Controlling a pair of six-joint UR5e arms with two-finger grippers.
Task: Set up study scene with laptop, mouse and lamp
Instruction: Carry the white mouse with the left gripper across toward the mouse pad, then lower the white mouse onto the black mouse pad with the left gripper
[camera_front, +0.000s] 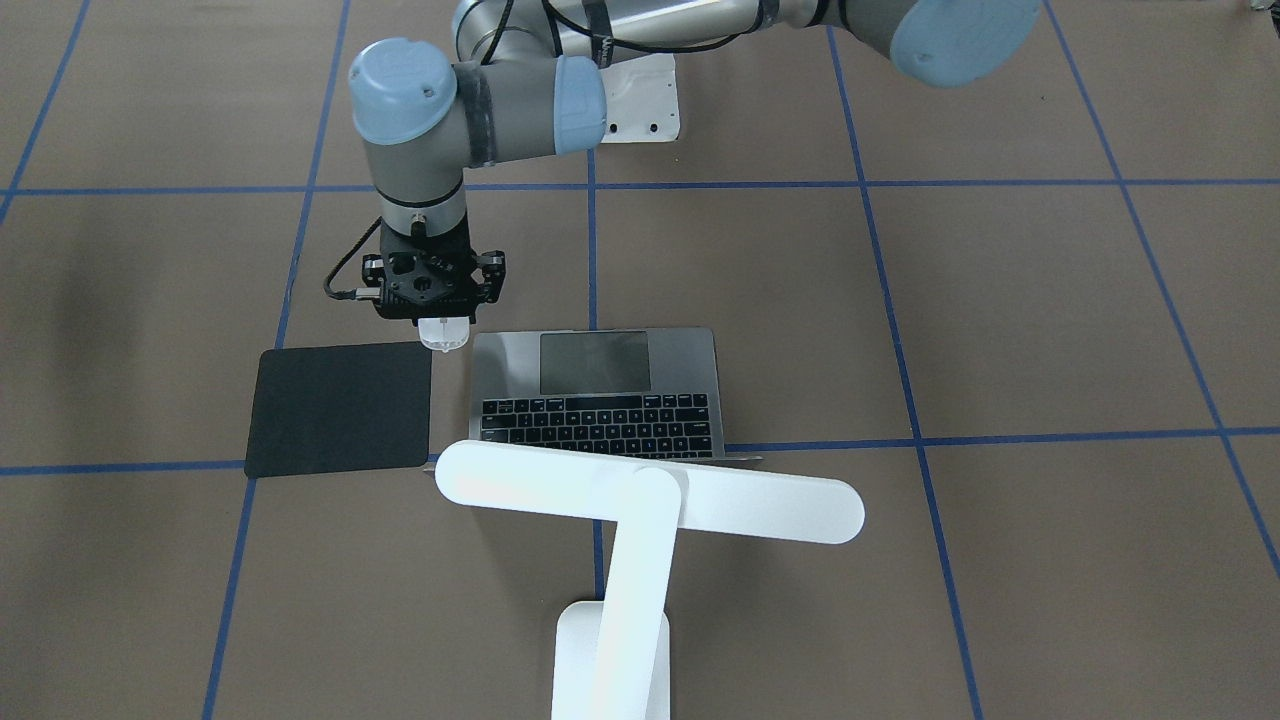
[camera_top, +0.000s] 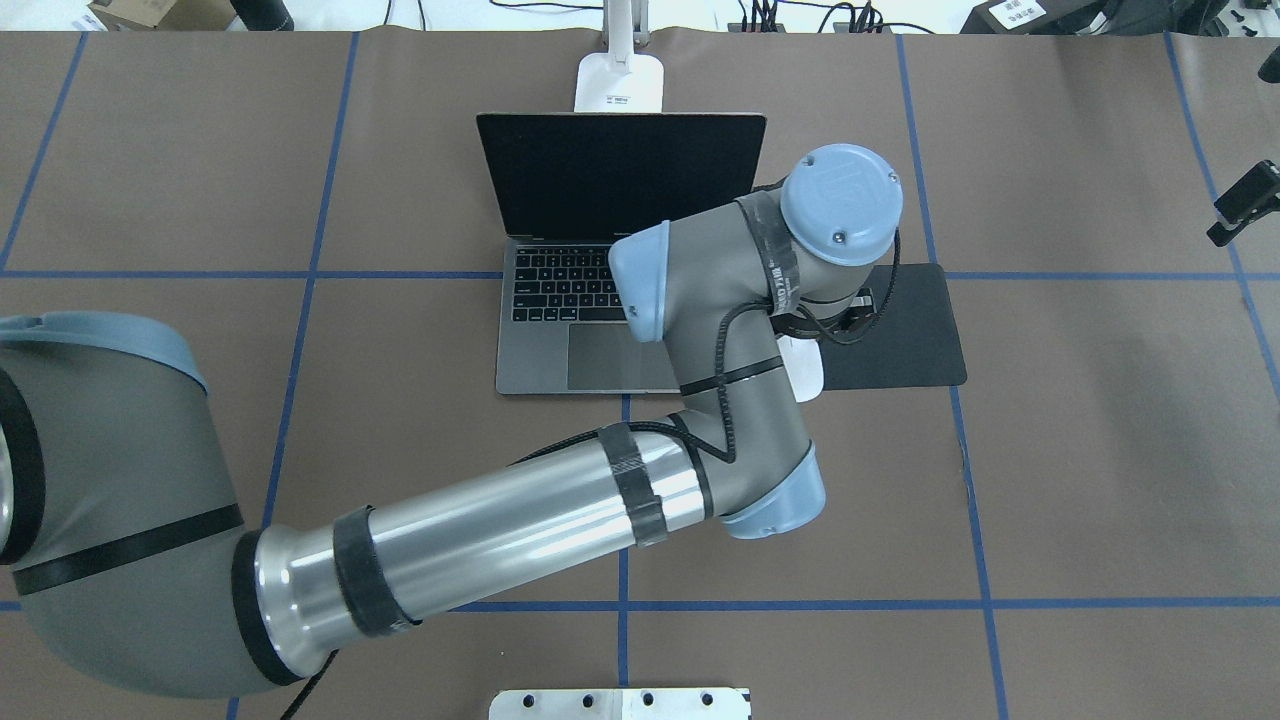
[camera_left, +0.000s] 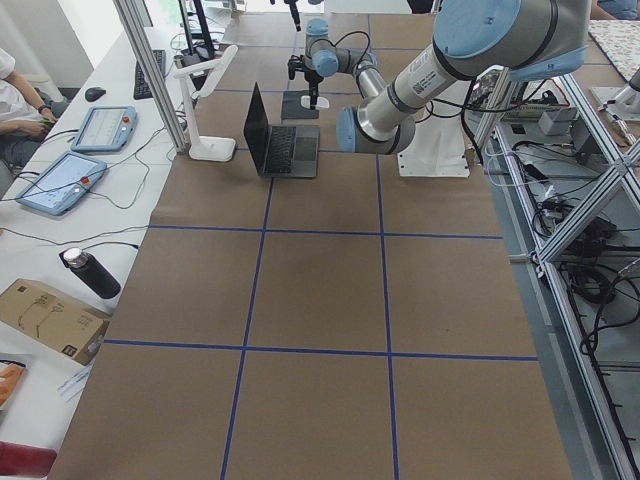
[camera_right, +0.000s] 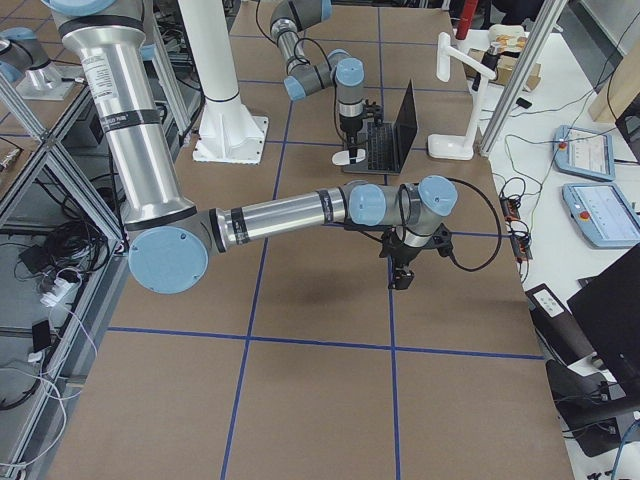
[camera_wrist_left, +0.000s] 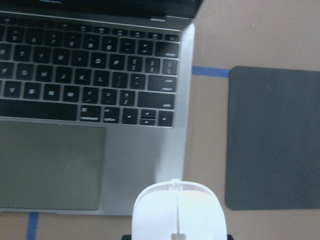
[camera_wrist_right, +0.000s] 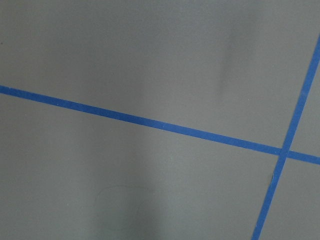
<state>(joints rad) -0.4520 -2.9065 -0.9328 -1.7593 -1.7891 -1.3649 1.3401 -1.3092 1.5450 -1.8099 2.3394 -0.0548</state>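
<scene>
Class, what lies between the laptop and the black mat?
Bare table crossed by blue tape, seen in the left wrist view; the mouse is at its near end.

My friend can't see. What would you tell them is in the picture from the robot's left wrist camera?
A white mouse fills the bottom middle, close to the camera. Up and left is a grey laptop with black keys and a trackpad; on the right lies a flat black mat on the brown table.

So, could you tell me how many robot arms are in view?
2: the left arm holds the mouse beside the laptop; the right arm hangs over the table.
</scene>
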